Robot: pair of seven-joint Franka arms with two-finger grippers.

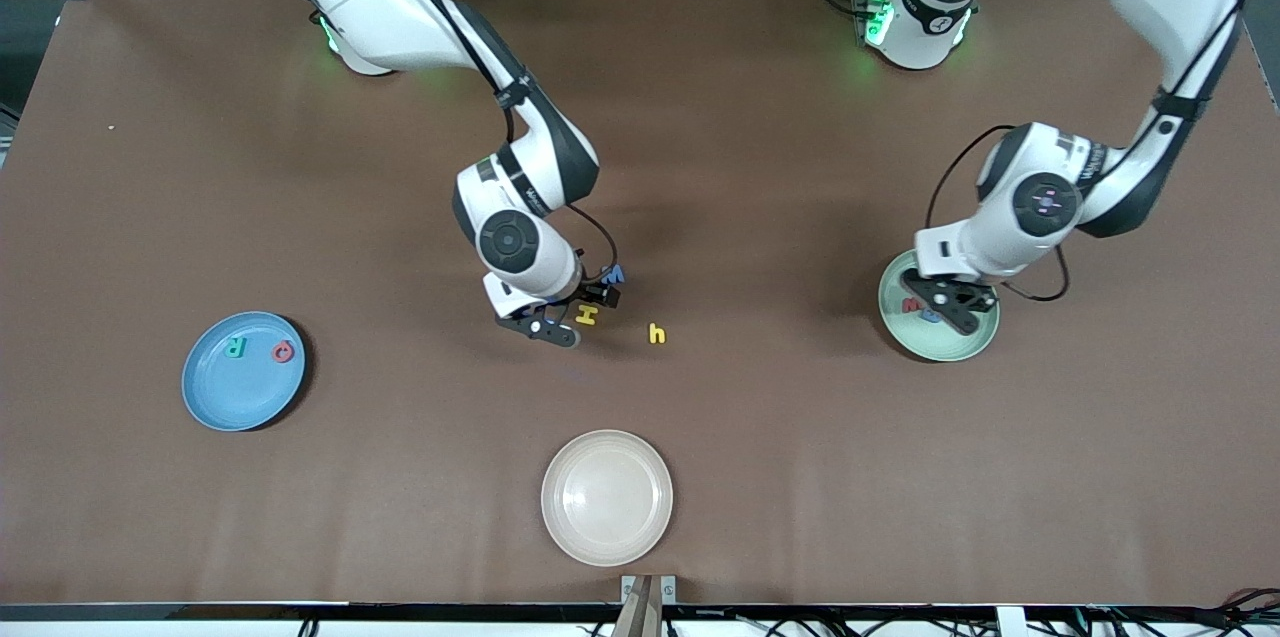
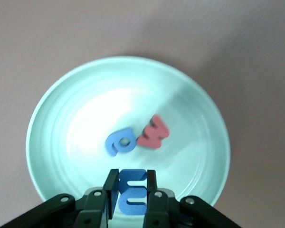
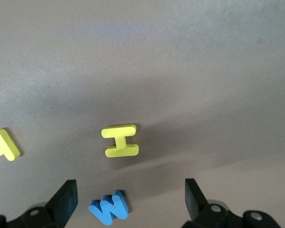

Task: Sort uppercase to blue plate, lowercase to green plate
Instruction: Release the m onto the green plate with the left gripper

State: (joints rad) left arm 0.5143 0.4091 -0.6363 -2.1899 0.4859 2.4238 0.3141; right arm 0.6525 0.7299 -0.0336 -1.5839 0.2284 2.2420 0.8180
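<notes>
The right gripper (image 3: 128,202), jaws spread, hangs over the light, springy yellow foam capital H (image 3: 120,141) mid-table, best pinched across its bars, while the left gripper (image 2: 131,190) pinches a small blue foam lowercase m (image 2: 132,192) over the pale mint-green plate (image 2: 54,99).

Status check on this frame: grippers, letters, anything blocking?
Left gripper shut on blue m over green plate. Right gripper open over yellow H. Nothing blocking.

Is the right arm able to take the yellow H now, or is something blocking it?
Probably yes: the right gripper hangs open directly over the yellow H, which lies flat on the table, apart from the blue W.
</notes>
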